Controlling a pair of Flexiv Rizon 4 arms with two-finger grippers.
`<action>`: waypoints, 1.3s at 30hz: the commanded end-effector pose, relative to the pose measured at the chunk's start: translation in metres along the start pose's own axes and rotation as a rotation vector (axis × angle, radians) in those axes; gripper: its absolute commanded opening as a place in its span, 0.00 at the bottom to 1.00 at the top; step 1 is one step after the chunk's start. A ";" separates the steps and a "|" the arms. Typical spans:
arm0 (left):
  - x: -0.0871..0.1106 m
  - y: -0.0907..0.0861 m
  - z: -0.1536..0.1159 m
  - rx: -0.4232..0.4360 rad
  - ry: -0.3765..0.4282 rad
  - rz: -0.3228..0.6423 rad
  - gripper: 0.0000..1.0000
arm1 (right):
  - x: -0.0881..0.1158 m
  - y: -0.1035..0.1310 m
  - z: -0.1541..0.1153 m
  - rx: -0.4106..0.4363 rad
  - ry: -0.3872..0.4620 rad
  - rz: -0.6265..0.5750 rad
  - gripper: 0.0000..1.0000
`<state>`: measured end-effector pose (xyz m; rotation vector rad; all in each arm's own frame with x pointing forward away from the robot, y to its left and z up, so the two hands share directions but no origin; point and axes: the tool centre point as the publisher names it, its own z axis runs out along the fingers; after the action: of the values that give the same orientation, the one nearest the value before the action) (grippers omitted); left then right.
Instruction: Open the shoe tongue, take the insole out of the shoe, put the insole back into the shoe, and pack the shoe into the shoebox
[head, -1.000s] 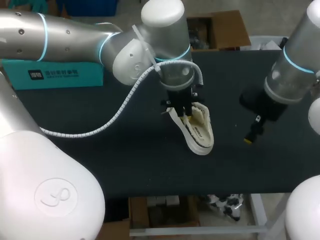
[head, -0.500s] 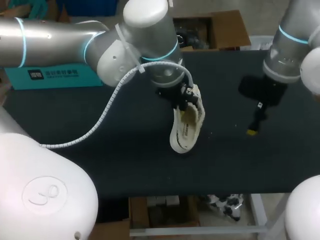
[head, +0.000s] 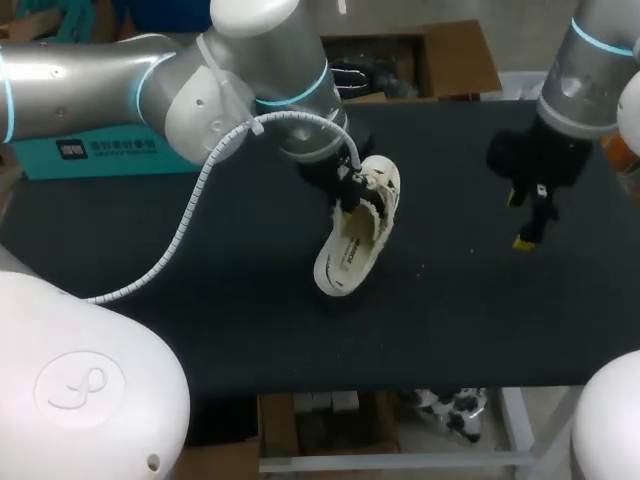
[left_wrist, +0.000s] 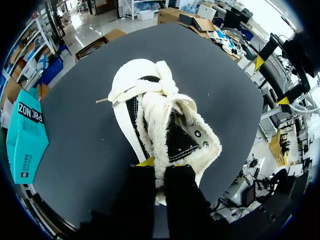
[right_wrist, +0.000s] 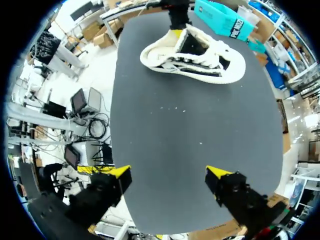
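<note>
Table (head: 200, 300): black top.

Left arm (head: 150, 80) comes in from the left side and reaches to the table's middle. Right arm (head: 590, 70) hangs over the far right part of the table, well apart from the shoe.

Shoebox (head: 110, 150): teal, at the far left edge of the table, behind the left arm. Left wrist view shows it (left_wrist: 27, 135) lying flat at the table edge, and right wrist view shows it (right_wrist: 220, 17) beyond the shoe. Only its outer faces show, so its contents can't be seen.

Shoe (head: 360, 235): cream with fleece lining, near the table's middle, well apart from the shoebox. It is tilted, with the upper end at the left tool and the lower end clear of the table surface. Left wrist view (left_wrist: 150, 100): laces bunched in a knot at the far end, and the inside is dark, so the insole can't be made out. Right wrist view (right_wrist: 200, 60): the shoe's side faces the right tool.

Left tool (head: 347, 197): clamped on the shoe's fleece rim, one finger on each side of the rim (left_wrist: 161, 167).

Right tool (head: 520, 220): fingers spread wide, nothing between them, only bare table ahead (right_wrist: 169, 175).
</note>
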<state>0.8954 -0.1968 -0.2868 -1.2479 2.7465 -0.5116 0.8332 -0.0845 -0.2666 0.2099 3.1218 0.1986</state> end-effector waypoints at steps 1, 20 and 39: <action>-0.004 0.005 -0.021 0.014 -0.012 0.058 0.00 | 0.009 -0.010 0.002 -0.068 -0.076 -0.002 1.00; -0.225 -0.060 -0.168 0.193 -0.148 0.538 0.00 | 0.009 -0.010 0.002 -0.068 -0.076 -0.002 1.00; -0.436 -0.071 -0.232 0.153 -0.337 0.589 0.00 | 0.009 -0.010 0.002 -0.068 -0.076 -0.002 1.00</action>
<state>1.1357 0.0877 -0.0991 -0.3956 2.5213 -0.3794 0.8228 -0.0924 -0.2688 0.2089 3.0350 0.2900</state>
